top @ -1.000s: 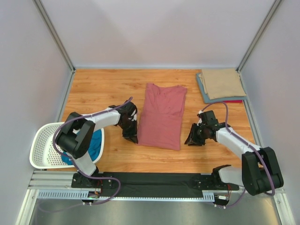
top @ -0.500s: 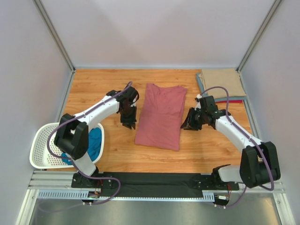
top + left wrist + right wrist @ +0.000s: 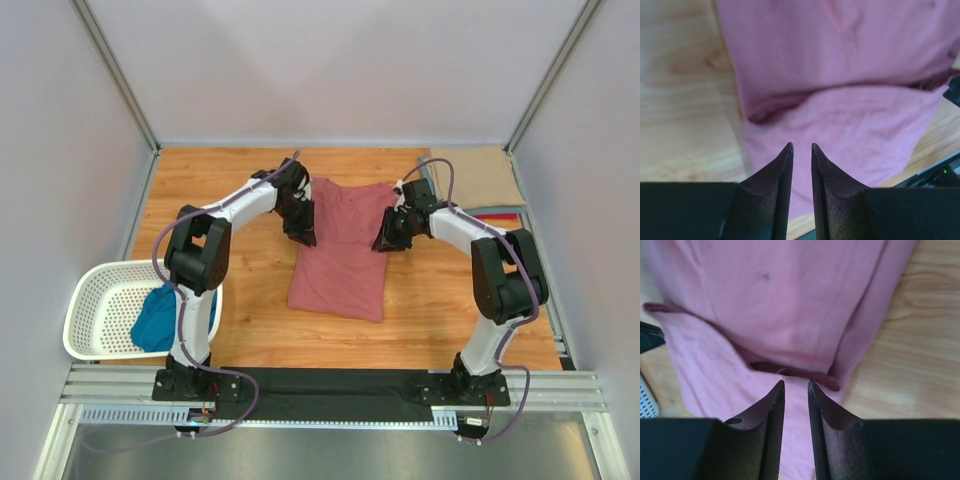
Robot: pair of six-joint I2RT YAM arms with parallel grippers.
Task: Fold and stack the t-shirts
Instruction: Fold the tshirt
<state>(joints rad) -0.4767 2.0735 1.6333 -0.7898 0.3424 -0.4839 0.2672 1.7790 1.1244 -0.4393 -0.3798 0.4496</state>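
Reaching forward, left arm (image 3: pixel 238 202), right arm (image 3: pixel 456 226) flank t-shirt (image 3: pixel 340 272).

Worktop: I see a worktop (image 3: pixel 220 190) of warm wooden planks, the grain running left to right, reaching from wall to wall.
Back wall: the back wall (image 3: pixel 340 70) is a plain pale grey panel.
Side walls: the left wall (image 3: pixel 50 150) and right wall (image 3: pixel 600 200) are the same pale panels.
Corners: a slim metal post (image 3: pixel 115 75) runs up each back corner.
Near edge: a black strip (image 3: pixel 330 385) lies across a silver rail (image 3: pixel 110 385), with a grey metal floor (image 3: pixel 320 455) below.
Light: soft and even on my feed, shadows on the wood faint.
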